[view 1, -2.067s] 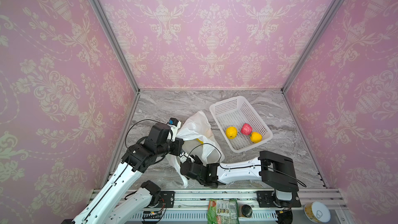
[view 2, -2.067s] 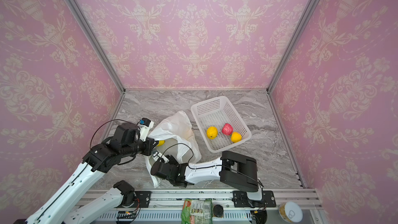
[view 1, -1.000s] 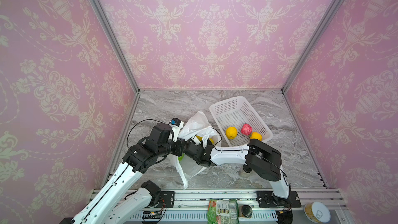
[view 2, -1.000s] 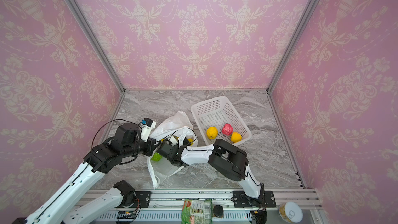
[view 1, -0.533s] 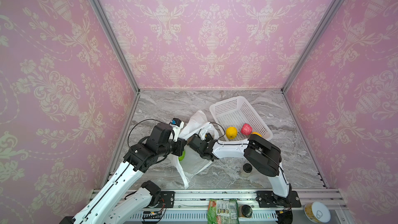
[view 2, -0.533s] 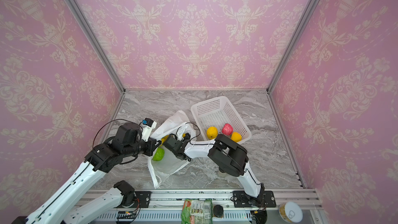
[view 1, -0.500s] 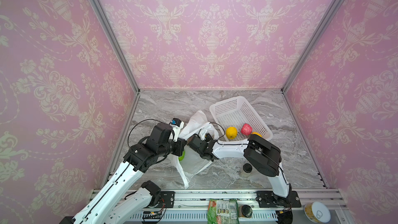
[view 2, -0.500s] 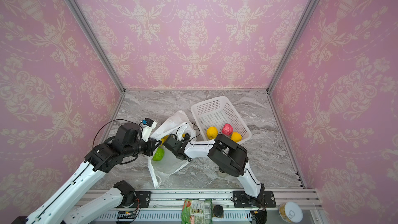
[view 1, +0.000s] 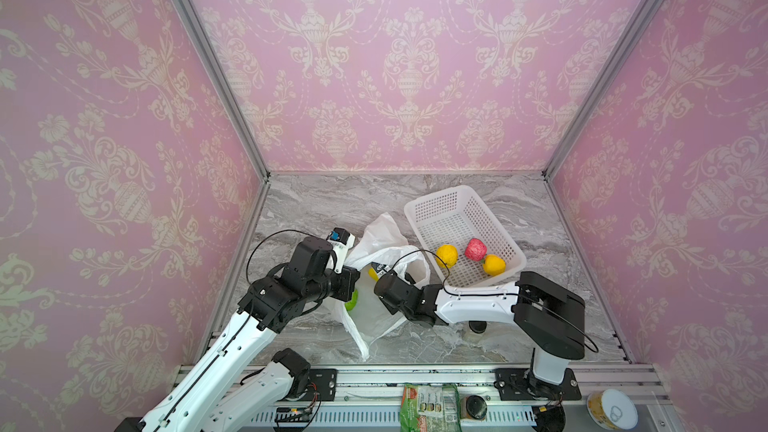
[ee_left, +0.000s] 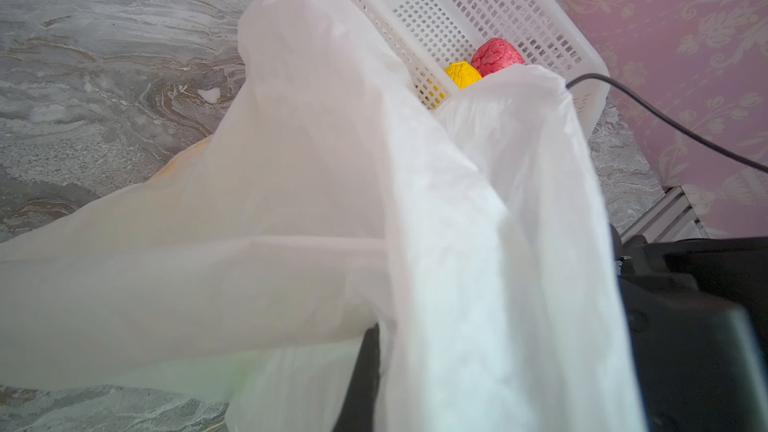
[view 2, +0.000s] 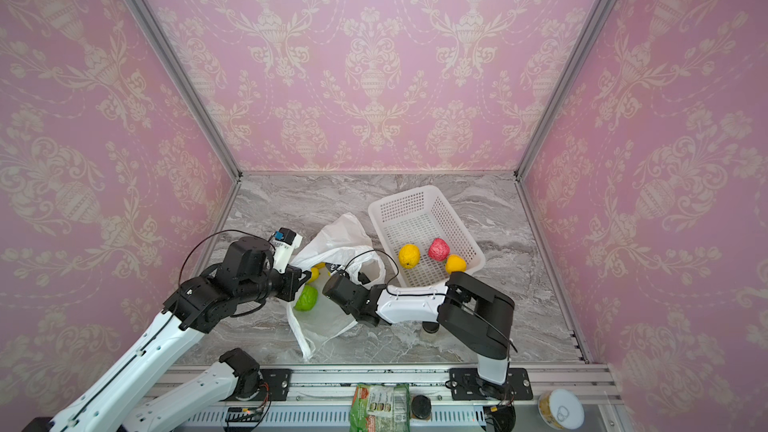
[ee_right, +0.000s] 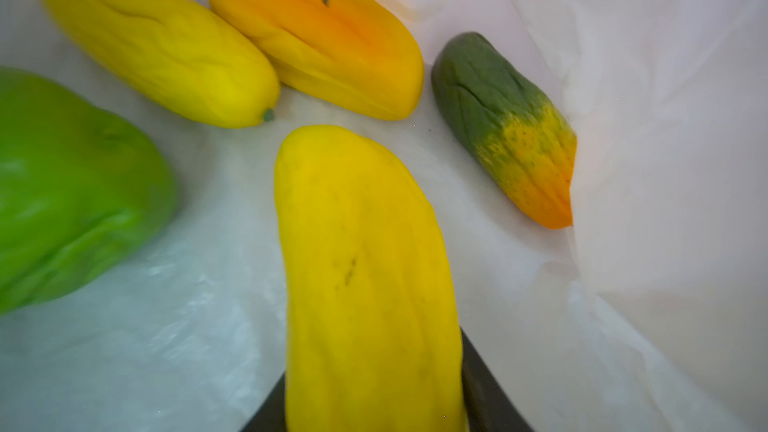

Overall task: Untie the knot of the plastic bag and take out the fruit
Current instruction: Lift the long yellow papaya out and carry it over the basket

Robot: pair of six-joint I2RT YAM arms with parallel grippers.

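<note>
Two grips engaged: right gripper, previously lower centre outside the plastic bag, now clamps a yellow fruit inside; left gripper stays pinched on bag rim.

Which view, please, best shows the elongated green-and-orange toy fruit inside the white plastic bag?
The right wrist view: the elongated green-and-orange toy fruit lies close up, unobstructed, on the white plastic bag. Neither top view shows it; the left wrist view shows only the bag's outside.

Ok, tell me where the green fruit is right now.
In both top views the green fruit lies left of centre inside the plastic bag, right beside the tip of the left gripper, which grips the bag.
</note>
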